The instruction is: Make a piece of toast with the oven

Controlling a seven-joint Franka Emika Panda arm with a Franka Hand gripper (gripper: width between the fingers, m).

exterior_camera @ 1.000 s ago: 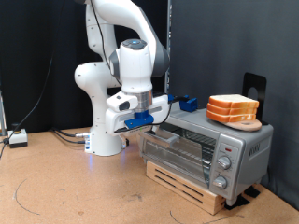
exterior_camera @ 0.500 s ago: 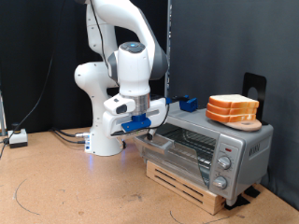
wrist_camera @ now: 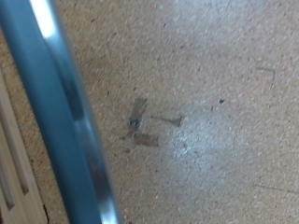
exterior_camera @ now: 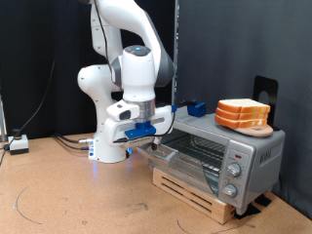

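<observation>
From the exterior view I see the arm bent low in front of the oven [exterior_camera: 216,156], with the claw [exterior_camera: 148,136] down at the oven's door, at the end of the appliance toward the exterior view's left. The door appears partly pulled down, its glass tilting outward, and the claw sits right at its upper edge where the handle bar runs. The claw stands wide open and its fingers do not clasp the bar.

The wrist view shows mostly the speckled brown counter [wrist_camera: 206,112] with a few dark scuff marks, and a thick blue-grey curved bar [wrist_camera: 65,112] sweeping across close to the lens, out of focus.

The piece of toast [exterior_camera: 243,109] lies on top of a short stack of alike slices resting on the oven's roof, toward the exterior view's right, well apart from the claw. The oven stands on a low wooden pallet [exterior_camera: 190,187]. A small blue block [exterior_camera: 195,106] sits on the roof behind.
</observation>
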